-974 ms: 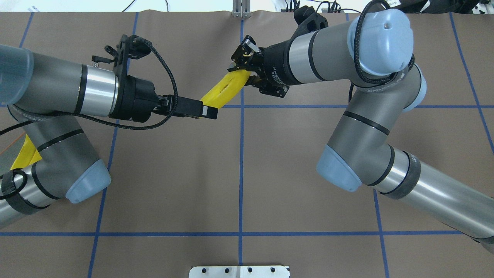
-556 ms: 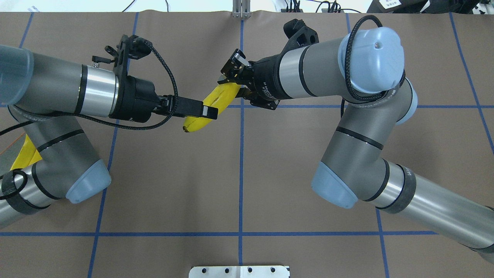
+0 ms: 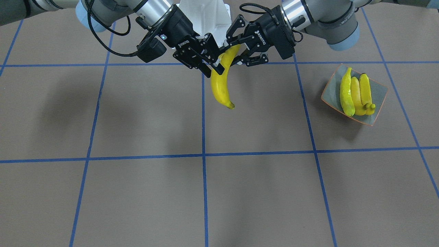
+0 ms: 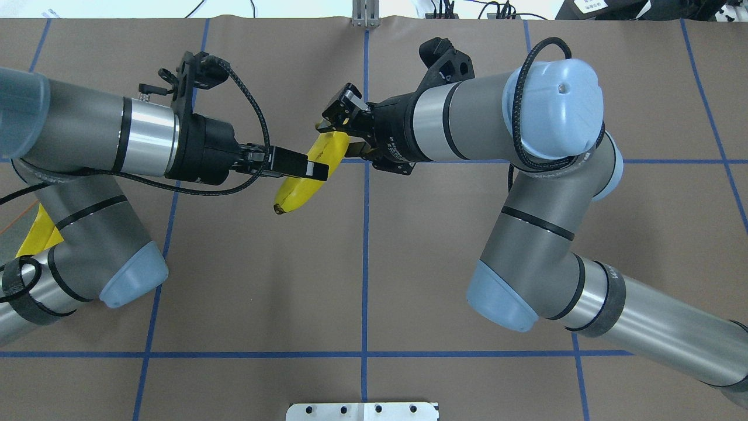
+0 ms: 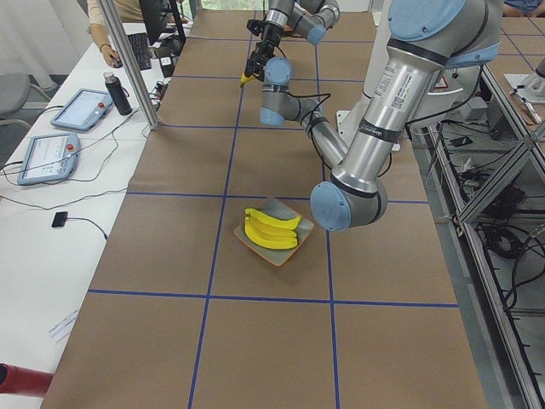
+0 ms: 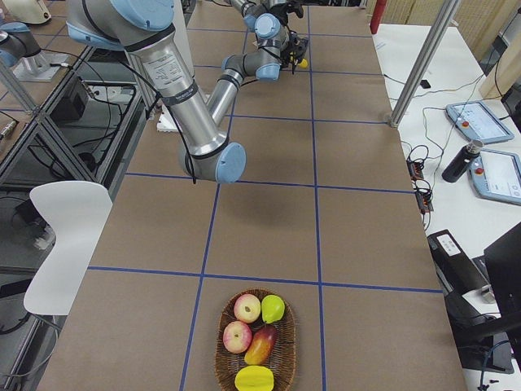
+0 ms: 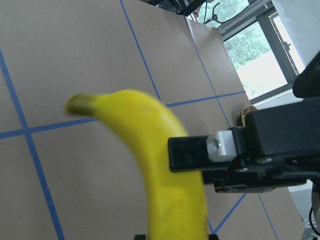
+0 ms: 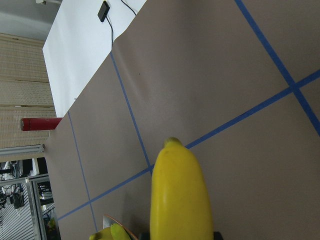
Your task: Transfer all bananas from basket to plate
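While the right tool (image 3: 214,67) clamps the fourth banana (image 3: 219,87) above the desk (image 3: 137,113), the left tool (image 3: 236,49) is closing on it; three bananas (image 3: 356,92) lie on the plate (image 3: 379,92). A hand-over, I'd say: left must close before right lets go.

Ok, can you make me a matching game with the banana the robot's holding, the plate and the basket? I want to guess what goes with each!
Things:
1. held banana
2. plate
3. basket

States:
a. has apples and other fruit in it, no banana showing
b. up in the air
c. has three bananas in it

Pairs: 1-b, 2-c, 3-a
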Tool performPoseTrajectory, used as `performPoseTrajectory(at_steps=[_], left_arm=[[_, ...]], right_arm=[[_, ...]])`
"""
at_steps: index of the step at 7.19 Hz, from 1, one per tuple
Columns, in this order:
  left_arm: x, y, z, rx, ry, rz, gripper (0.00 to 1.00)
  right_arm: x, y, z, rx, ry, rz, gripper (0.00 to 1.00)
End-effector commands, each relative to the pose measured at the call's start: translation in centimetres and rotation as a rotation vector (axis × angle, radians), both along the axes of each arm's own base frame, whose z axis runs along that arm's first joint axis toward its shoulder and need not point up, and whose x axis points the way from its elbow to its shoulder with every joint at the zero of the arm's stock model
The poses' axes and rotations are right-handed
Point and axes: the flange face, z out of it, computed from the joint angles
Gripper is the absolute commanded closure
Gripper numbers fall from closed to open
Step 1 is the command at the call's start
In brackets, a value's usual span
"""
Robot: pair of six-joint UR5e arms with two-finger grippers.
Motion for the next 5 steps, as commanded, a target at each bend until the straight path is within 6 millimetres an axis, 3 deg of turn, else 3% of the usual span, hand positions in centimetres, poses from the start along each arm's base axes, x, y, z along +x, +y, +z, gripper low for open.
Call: performPoseTrajectory(at_steps=[1, 2, 4, 5], left_arm=[[-0.1, -0.4, 1.1, -0.028, -0.013, -0.025, 1.00], [-0.7, -0.2, 3.9, -0.062, -0.048, -0.030, 1.00], [-3.7, 1.9, 13.6, -0.163, -0.177, -0.040, 1.00], [-6.4, 2.3, 17.6, -0.182, -0.238, -0.073, 1.00]], right_arm=[[0.5, -0.4, 0.4, 0.076, 0.037, 0.057, 0.00], [2.9, -1.5, 0.8, 0.058, 0.074, 0.080, 0.00], [6.4, -1.8, 2.4, 0.022, 0.310, 0.073, 0.00], [7.8, -2.3, 4.0, 0.015, 0.417, 0.066, 0.00]])
